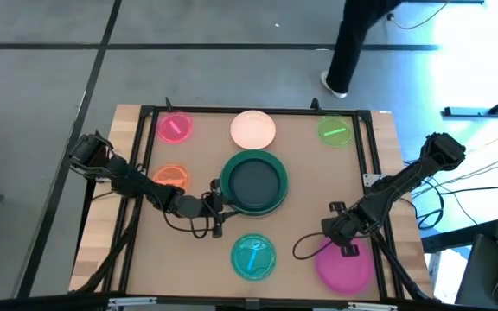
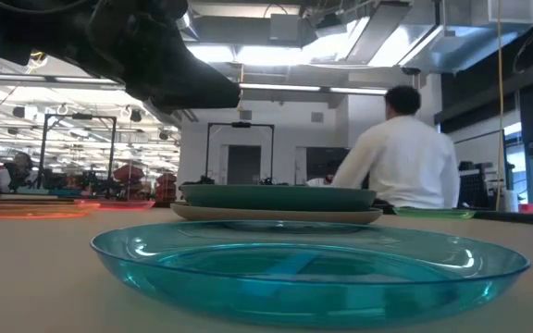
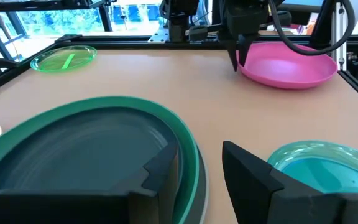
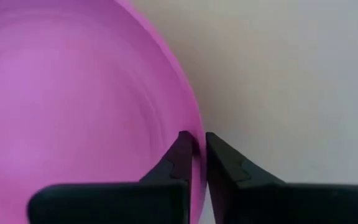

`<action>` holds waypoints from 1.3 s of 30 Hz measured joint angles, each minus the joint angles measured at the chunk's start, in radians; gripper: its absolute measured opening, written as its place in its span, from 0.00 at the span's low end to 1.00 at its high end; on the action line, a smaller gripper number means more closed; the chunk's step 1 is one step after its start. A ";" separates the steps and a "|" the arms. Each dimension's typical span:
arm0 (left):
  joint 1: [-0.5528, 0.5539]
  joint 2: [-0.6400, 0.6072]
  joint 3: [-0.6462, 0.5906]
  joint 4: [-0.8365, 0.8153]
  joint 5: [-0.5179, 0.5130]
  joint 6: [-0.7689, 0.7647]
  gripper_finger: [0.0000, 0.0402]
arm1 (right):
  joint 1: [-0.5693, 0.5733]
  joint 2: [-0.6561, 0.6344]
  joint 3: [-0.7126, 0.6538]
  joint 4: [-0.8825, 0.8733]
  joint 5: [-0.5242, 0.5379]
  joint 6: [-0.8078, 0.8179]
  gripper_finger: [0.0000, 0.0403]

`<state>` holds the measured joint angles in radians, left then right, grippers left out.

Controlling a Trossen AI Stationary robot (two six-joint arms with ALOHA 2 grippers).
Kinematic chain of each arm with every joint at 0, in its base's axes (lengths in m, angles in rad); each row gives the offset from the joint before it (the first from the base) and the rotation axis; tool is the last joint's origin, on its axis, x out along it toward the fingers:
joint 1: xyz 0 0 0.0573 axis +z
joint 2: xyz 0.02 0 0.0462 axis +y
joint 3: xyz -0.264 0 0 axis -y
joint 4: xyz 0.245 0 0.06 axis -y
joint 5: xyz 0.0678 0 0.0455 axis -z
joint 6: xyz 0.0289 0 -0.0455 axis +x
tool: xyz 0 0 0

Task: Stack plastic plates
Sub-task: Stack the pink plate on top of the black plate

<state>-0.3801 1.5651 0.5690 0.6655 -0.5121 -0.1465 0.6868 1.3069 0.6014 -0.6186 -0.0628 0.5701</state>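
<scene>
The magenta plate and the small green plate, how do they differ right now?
The magenta plate is larger and opaque; the small green plate is smaller and see-through. The magenta plate sits at the table's near right corner, its rim pinched by the right gripper, while the green plate lies flat and untouched at the far right. Both are round plastic plates outside the central stack.

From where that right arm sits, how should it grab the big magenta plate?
By the thin raised rim, from the plate's outer edge. The magenta plate lies flat, so only its upturned lip fits between two fingers. The right pincer already straddles that rim, one finger inside and one outside.
</scene>
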 joint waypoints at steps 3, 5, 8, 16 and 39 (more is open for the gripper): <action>0.000 0.000 0.000 0.000 0.000 0.000 0.29 | 0.000 -0.001 0.000 -0.002 0.001 -0.001 0.04; 0.000 0.000 0.000 0.000 0.000 0.000 0.29 | 0.000 -0.005 0.000 -0.003 -0.001 -0.003 0.02; 0.000 0.000 0.000 0.000 0.000 0.000 0.29 | -0.002 -0.018 0.001 -0.004 0.004 -0.003 0.02; 0.000 0.000 0.000 0.000 0.000 0.000 0.29 | -0.117 -0.048 0.077 -0.006 0.039 -0.006 0.01; 0.000 0.000 0.000 0.001 0.000 -0.004 0.29 | -0.612 -0.032 0.222 0.212 0.150 -0.213 0.01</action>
<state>-0.3801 1.5650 0.5694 0.6669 -0.5117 -0.1507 0.0745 1.2746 0.8238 -0.4067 0.0870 0.3576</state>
